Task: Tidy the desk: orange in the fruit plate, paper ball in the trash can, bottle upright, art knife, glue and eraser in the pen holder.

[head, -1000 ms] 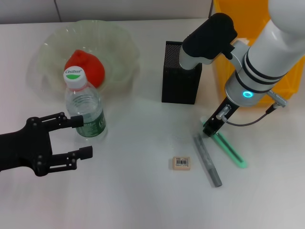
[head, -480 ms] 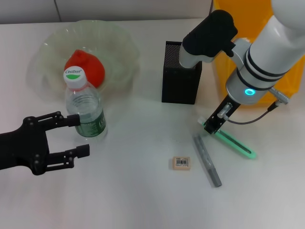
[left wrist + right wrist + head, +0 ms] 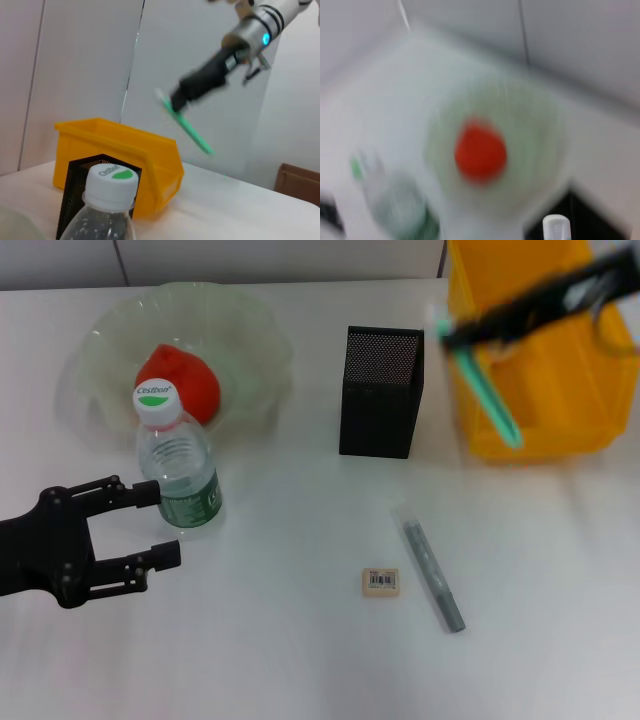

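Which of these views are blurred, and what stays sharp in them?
Head view: the right gripper and the green art knife it holds are motion-smeared; the bottle, pen holder and eraser are crisp. Right wrist view: blurred except for the held knife's white tip, the orange only a red blob. Left wrist view: mildly soft.

Counts: one orange (image 3: 180, 383) in one fruit plate (image 3: 100, 350), one bottle (image 3: 178, 473) standing upright, one black mesh pen holder (image 3: 381, 392), one yellow bin (image 3: 540, 370). Loose on the desk: one grey glue stick (image 3: 434, 574) and one eraser (image 3: 381, 581); one green art knife (image 3: 482, 380) is up in the air. Two grippers: left gripper (image 3: 145, 525), right gripper (image 3: 465, 335).
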Controlling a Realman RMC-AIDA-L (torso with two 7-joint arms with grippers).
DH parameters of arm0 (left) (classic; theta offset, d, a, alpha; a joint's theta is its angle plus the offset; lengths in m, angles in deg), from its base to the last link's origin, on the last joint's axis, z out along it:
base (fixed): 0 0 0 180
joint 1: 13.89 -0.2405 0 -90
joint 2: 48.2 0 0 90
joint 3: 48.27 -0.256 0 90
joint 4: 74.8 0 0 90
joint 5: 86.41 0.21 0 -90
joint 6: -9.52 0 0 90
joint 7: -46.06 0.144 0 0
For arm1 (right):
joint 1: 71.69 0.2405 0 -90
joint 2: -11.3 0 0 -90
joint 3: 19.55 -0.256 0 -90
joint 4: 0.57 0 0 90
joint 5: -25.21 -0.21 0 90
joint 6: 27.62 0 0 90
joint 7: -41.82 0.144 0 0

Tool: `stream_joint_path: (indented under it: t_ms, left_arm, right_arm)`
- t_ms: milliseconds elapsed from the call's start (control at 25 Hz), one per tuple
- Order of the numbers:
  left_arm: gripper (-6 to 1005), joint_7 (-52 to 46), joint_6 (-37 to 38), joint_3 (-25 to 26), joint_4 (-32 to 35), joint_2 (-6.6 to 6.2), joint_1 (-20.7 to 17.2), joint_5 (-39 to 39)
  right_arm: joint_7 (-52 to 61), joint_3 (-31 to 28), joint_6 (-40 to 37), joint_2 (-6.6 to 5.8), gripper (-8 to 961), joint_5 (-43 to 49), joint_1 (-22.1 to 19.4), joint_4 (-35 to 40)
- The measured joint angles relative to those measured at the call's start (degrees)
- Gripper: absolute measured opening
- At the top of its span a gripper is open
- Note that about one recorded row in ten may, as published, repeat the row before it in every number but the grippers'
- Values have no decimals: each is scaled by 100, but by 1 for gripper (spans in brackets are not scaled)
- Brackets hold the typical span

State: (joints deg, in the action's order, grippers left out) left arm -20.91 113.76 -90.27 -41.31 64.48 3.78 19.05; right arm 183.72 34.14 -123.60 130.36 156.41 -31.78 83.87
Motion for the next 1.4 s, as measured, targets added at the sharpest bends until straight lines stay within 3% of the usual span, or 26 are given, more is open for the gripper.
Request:
stream_joint_path:
  t_ms: [160,200,240,400,440,600,760,960,1000,1080,1280,1400]
  left_arm:
    - [782,-27,48,-1,0,1,0,21]
    - [782,-33,60,-1,0,3,0,23]
    - [782,-33,60,-1,0,3,0,23]
    - [782,-36,62,-3,0,52,6,27]
    - [782,-36,62,-3,0,52,6,27]
    - [782,-38,60,-5,0,77,2,27]
    - [782,-18,57,-1,-7,83,-12,27]
    - [782,16,61,-11,-19,90,-25,27]
    - [782,16,71,-36,-20,90,-23,29]
    - [783,17,86,-46,-19,90,-15,30]
    - [783,-13,209,-60,-19,41,17,36]
    - [783,-38,285,-62,-8,28,29,59]
  right_arm:
    - [-1270,-520,695,-1,212,-1030,-188,-655]
    - [-2063,-574,1152,-2,219,-1689,-256,-1446]
    - [-2063,-574,1152,-2,225,-1689,-256,-1446]
    - [-3990,-538,2147,10,252,-2719,-132,-3358]
    - [-3990,-538,2147,10,259,-2719,-132,-3358]
    - [-5112,-345,2857,24,285,-3098,180,-4677]
    - [-5328,-270,2949,20,311,-3102,231,-4950]
    - [-4977,22,2809,1,344,-3084,111,-4627]
    - [-4442,270,2521,-54,351,-2918,38,-4069]
    - [-4223,338,2393,-79,412,-2820,30,-3874]
    - [-2632,691,724,-284,564,-1613,155,-1887]
    - [-2160,873,-940,-326,672,-658,619,-1006]
